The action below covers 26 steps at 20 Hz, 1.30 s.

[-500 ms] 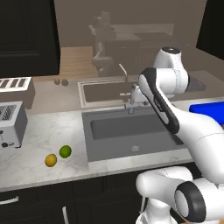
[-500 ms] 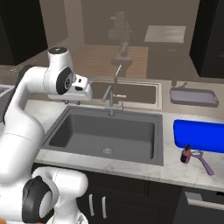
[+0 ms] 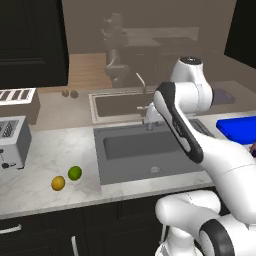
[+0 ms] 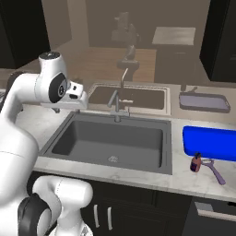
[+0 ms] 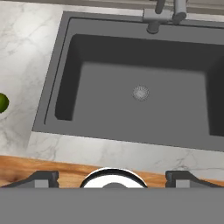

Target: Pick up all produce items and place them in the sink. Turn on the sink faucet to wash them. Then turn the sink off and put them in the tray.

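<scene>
So on the counter I count two little fruits, one green lime [image 3: 74, 173] and one yellow lemon [image 3: 58, 183], plus one toaster [image 3: 11, 143], one dark sink [image 4: 83, 143] with one faucet [image 4: 116, 105], one blue tray [image 4: 210, 143] and one purple utensil [image 4: 215, 171].
</scene>
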Available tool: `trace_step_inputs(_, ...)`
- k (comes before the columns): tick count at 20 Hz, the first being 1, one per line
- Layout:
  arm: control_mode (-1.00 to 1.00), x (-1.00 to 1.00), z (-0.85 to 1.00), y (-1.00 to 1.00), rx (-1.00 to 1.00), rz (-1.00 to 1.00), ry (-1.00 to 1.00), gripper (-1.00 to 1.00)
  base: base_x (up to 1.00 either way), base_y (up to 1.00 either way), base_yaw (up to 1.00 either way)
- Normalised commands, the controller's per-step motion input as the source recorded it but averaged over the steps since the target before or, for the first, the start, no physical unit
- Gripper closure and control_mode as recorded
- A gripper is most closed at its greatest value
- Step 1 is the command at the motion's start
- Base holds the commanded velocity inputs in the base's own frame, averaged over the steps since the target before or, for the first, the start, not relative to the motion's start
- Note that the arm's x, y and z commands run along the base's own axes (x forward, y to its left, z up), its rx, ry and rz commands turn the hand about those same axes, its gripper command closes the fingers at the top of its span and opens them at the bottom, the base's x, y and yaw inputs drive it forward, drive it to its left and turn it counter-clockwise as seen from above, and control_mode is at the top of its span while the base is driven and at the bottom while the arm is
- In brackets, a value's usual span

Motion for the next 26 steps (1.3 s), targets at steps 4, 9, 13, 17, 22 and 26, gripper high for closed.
trace_step_inputs(4, -1.0, -0.14, -0.04, 0.57, 0.0, 0.0, 0.01, -1.0, 0.0, 0.0, 0.0)
trace_step_inputs(9, -1.0, -0.02, -0.08, 0.62, 0.0, 0.0, 0.04, -1.0, 0.0, 0.0, 0.0)
trace_step_inputs(13, -1.0, 0.0, -0.09, 0.55, 0.0, 0.0, 0.07, -1.0, 0.0, 0.0, 0.0)
trace_step_inputs(17, -1.0, 0.0, -0.12, 0.47, 0.0, 0.0, 0.1, -1.0, 0.0, 0.0, 0.0)
trace_step_inputs(22, -1.0, 0.0, -0.16, 0.39, 0.0, 0.0, 0.12, -1.0, 0.0, 0.0, 0.0)
trace_step_inputs(26, -1.0, 0.01, -0.2, 0.33, 0.0, 0.0, 0.13, -1.0, 0.0, 0.0, 0.0)
